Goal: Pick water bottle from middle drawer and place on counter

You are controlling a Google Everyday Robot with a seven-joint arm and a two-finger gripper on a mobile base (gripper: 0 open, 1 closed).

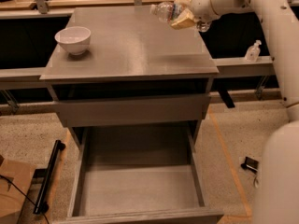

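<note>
My gripper (183,14) is shut on the water bottle (164,10), a clear crinkled bottle held on its side above the far right part of the counter (135,45). The bottle's clear body points left, and its other end sticks out at the right of the fingers. The middle drawer (140,185) stands pulled wide open below, its floor bare.
A white bowl (73,39) sits on the counter's left side. A shut drawer front (131,110) lies under the counter top. A pump-top dispenser bottle (252,51) stands on the right ledge. My white arm (275,55) runs down the right side. A cardboard box (11,190) is at the lower left.
</note>
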